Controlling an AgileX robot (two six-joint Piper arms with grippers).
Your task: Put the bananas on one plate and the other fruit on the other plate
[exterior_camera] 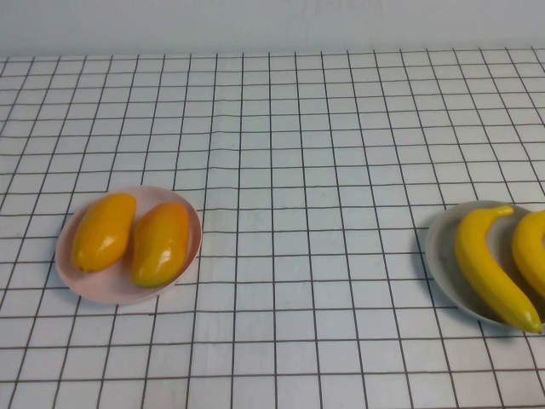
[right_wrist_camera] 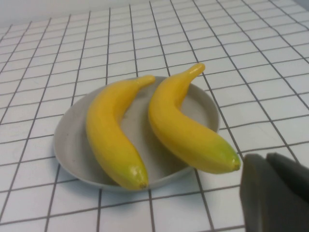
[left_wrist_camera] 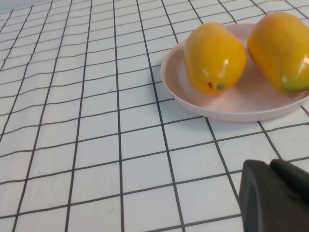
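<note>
Two orange mango-like fruits (exterior_camera: 104, 232) (exterior_camera: 160, 244) lie side by side on the pale pink plate (exterior_camera: 85, 285) at the left of the table; the same fruits (left_wrist_camera: 215, 57) (left_wrist_camera: 281, 50) show on that plate (left_wrist_camera: 231, 108) in the left wrist view. Two yellow bananas (exterior_camera: 490, 266) (exterior_camera: 531, 251) rest on the grey plate (exterior_camera: 443, 260) at the right edge, and the bananas (right_wrist_camera: 113, 133) (right_wrist_camera: 186, 126) and grey plate (right_wrist_camera: 70, 145) also fill the right wrist view. My left gripper (left_wrist_camera: 270, 166) is shut and empty, short of the pink plate. My right gripper (right_wrist_camera: 267, 162) is shut and empty beside the grey plate.
A white cloth with a black grid (exterior_camera: 298, 170) covers the whole table. A pale wall (exterior_camera: 255, 25) runs along the far edge. Neither arm shows in the high view.
</note>
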